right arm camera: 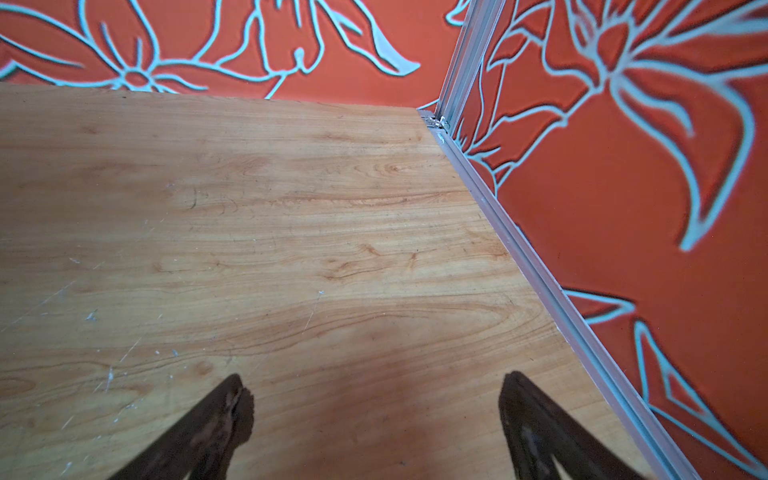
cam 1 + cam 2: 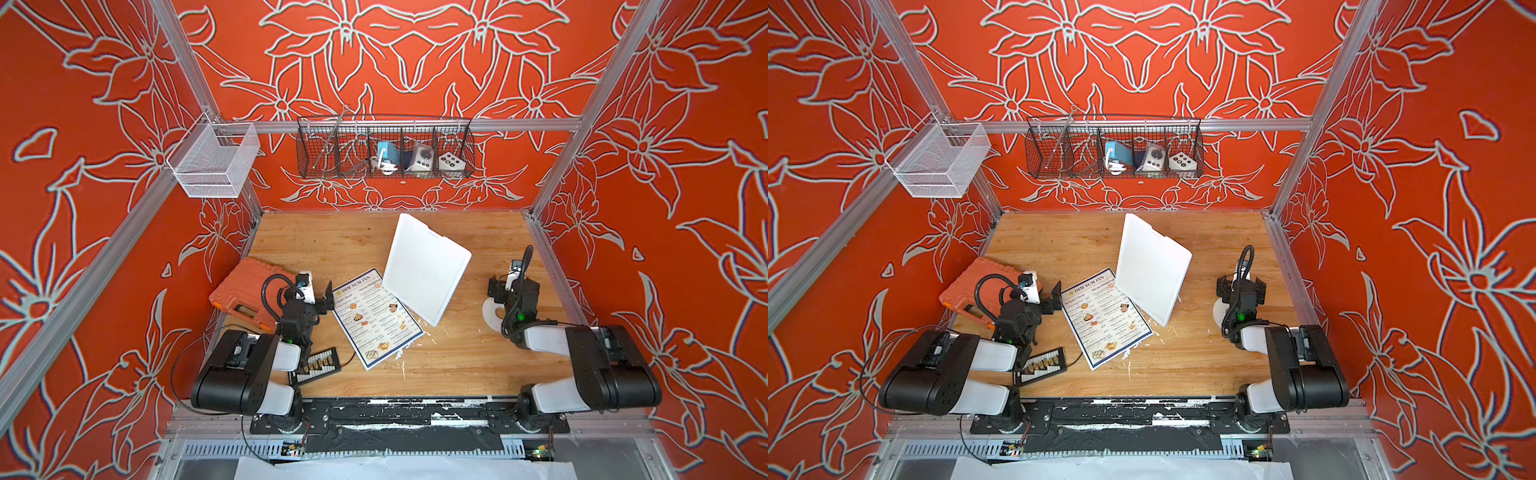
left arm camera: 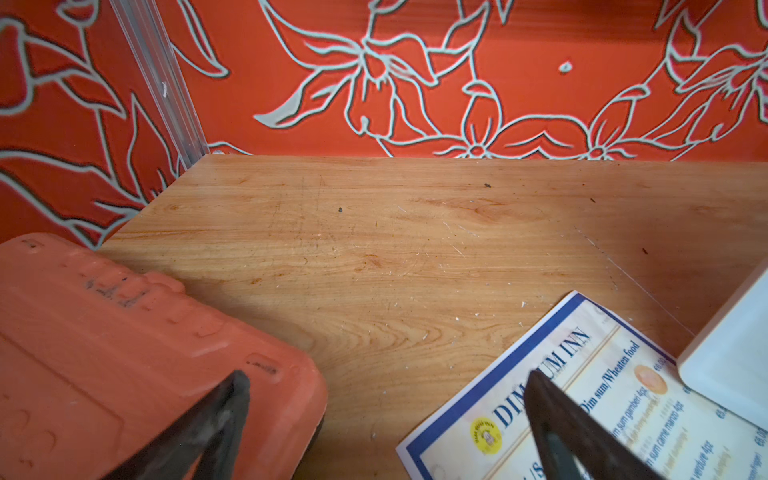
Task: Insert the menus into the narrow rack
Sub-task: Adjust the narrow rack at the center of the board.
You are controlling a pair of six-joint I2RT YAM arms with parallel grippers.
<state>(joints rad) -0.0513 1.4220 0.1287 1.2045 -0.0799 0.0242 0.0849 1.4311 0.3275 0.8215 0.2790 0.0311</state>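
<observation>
At what looks like the opening step of slotting the DIM SUM INN menu [image 2: 376, 318] into the narrow white rack [image 2: 424, 268]: nothing lifted, nothing yet inserted. Face up and flat on the wooden counter [image 2: 316, 241], with one long edge touching, and apparently slipped just under, the rack's side. Poised at the sheet's headed end, between it and an orange tool case [image 2: 245, 291], with the left claw [image 3: 386, 380] spread wide and gripping nothing, one finger over the printed heading. Parked well apart at the counter's right side, above bare wood, with the right claw [image 1: 374, 380] likewise released and empty. Next, probably: pinching an edge of the thin glossy sheet, likely hard to pry off flat wood, then steadying the rack and finding its opening, not discernible from here. Risk of creasing the sheet or shoving the rack aside.
</observation>
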